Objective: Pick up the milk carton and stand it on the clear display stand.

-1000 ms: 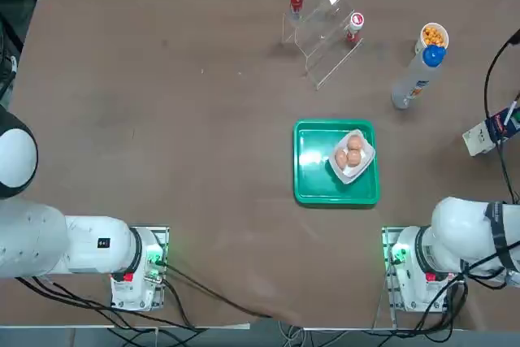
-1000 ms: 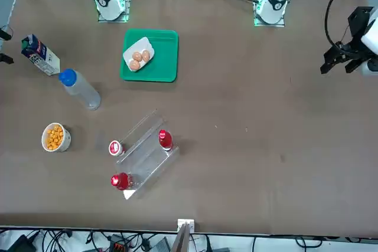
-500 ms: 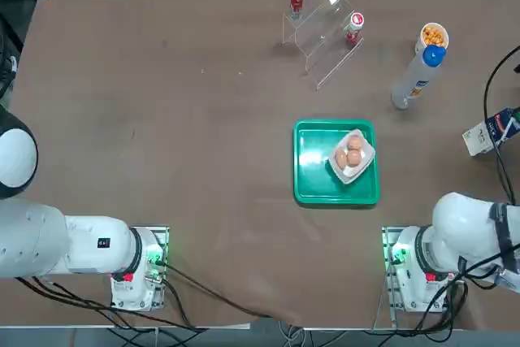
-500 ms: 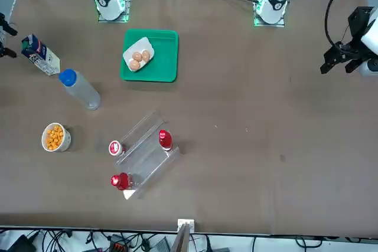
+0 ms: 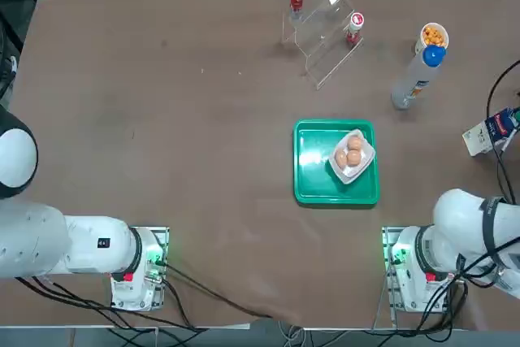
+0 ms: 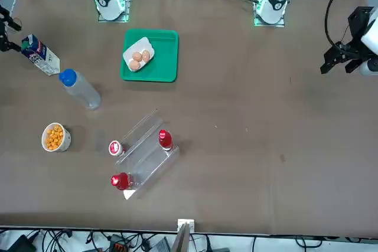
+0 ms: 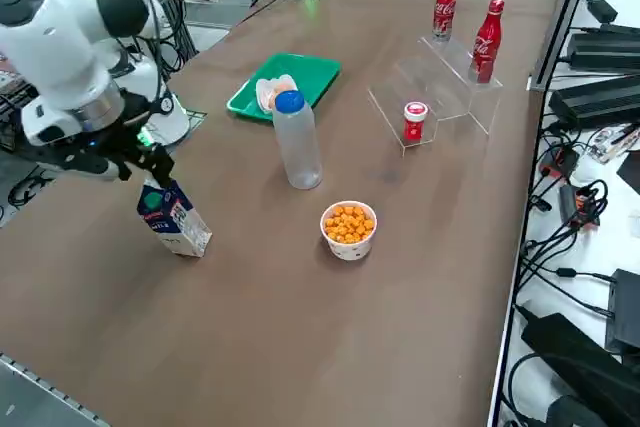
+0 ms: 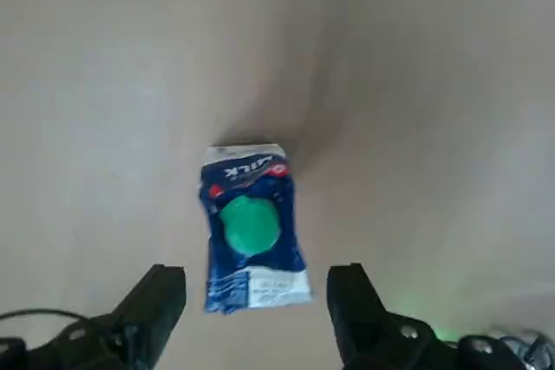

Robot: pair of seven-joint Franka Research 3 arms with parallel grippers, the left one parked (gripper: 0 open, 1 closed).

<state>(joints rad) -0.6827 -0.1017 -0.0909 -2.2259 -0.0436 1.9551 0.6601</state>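
Observation:
The milk carton (image 5: pixel 490 132) is white and dark blue with a green cap. It stands upright near the table's right edge, also seen in the front view (image 6: pixel 40 55) and the right side view (image 7: pixel 174 217). My right gripper (image 7: pixel 143 165) hovers just above it, open. In the wrist view the carton (image 8: pixel 251 227) lies centred ahead of the gripper (image 8: pixel 256 301), with its fingers (image 8: pixel 156 301) spread wider than the carton and not touching it. The clear display stand (image 5: pixel 325 34) sits at the far side of the table (image 6: pixel 144 151).
Two red bottles (image 7: pixel 444 2) stand on the display stand and a small red can (image 5: pixel 354 26) sits on it too. A tall bottle with a blue cap (image 5: pixel 414 79) and a cup of orange snacks (image 5: pixel 433 36) are between carton and stand. A green tray (image 5: pixel 313 164) holds eggs.
My right gripper has shifted a little at the table's right edge and now sits over the carton. The carton and the other objects have not moved.

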